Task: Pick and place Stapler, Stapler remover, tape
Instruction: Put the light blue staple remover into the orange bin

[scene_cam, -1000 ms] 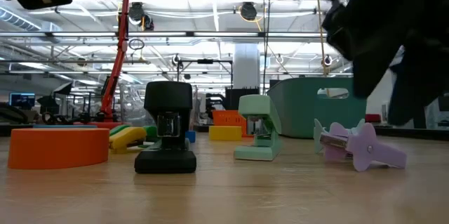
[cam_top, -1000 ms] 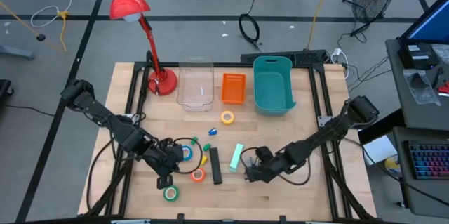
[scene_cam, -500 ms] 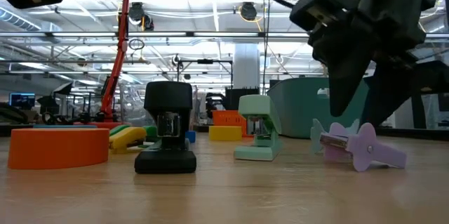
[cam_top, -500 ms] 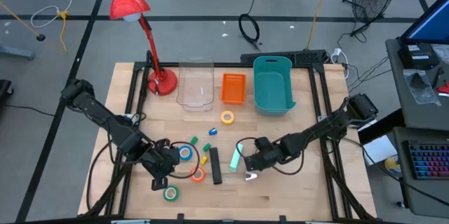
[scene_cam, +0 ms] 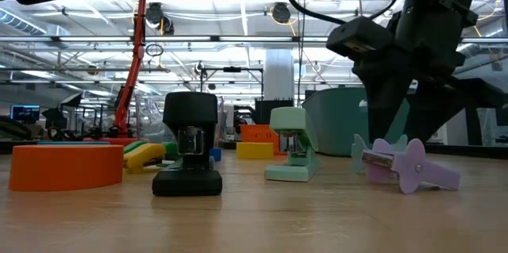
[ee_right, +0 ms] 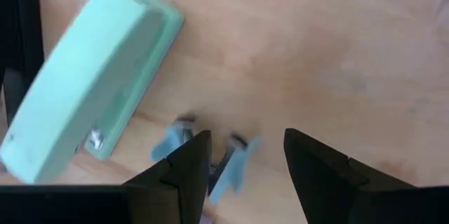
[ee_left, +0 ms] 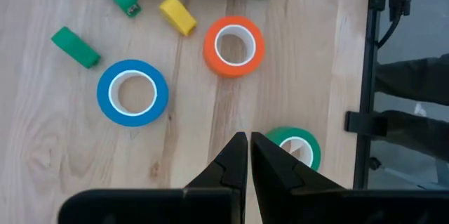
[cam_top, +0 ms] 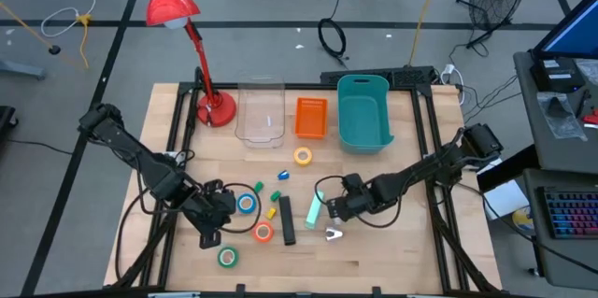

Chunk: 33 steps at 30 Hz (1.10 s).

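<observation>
A pale lilac stapler remover [cam_top: 334,234] lies on the table, also seen in the low view [scene_cam: 409,164] and the right wrist view [ee_right: 226,159]. My right gripper [cam_top: 329,215] hangs open just beyond it [scene_cam: 406,130], touching nothing. A mint stapler [cam_top: 317,207] and a black stapler [cam_top: 286,219] lie to its left. Blue [cam_top: 246,204], orange [cam_top: 263,233], green [cam_top: 227,257] and yellow [cam_top: 303,156] tape rolls lie flat. My left gripper [cam_top: 207,238] is shut and empty, its tips [ee_left: 245,138] between the orange [ee_left: 233,45] and green [ee_left: 296,147] rolls.
A teal bin [cam_top: 363,113], an orange tray [cam_top: 311,117] and a clear box [cam_top: 261,111] stand at the far edge beside a red lamp [cam_top: 213,106]. Small coloured blocks [cam_top: 275,197] lie among the tapes. Bare wood shows along the near edge [cam_top: 392,261].
My right gripper has moved a little toward the table's far edge, from over the stapler remover to just beyond it, staying open. The remover has not moved. My left gripper has drifted slightly toward the table's left edge, still shut.
</observation>
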Available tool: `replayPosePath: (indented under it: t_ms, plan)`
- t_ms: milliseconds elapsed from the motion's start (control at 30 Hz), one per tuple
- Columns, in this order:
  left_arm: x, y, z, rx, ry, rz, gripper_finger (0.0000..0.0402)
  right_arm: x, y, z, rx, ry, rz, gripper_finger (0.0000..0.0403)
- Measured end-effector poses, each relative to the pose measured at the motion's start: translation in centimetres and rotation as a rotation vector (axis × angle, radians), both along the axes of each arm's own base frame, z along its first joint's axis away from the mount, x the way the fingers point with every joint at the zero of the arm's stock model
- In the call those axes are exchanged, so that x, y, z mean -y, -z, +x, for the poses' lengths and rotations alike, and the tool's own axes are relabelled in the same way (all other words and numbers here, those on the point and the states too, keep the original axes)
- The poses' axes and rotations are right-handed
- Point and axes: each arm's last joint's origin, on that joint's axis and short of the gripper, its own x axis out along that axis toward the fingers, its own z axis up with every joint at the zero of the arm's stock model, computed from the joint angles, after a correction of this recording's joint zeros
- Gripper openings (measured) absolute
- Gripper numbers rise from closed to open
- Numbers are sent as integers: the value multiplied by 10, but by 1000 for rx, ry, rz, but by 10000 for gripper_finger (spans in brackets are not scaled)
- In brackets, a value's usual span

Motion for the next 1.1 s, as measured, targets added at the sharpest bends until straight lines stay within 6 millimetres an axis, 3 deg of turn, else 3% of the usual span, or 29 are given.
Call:
replayPosePath:
  t_ms: [533,900,1100]
  plan:
    - [-1,1,-2,-18,-5,14,21,-8,-3,5,55,-52,76,84]
    - [-1,1,-1,-18,-14,10,21,-7,-1,0,-11,-82,94,62]
    - [-1,1,-1,-19,-16,9,21,-7,-1,0,-8,-87,71,12]
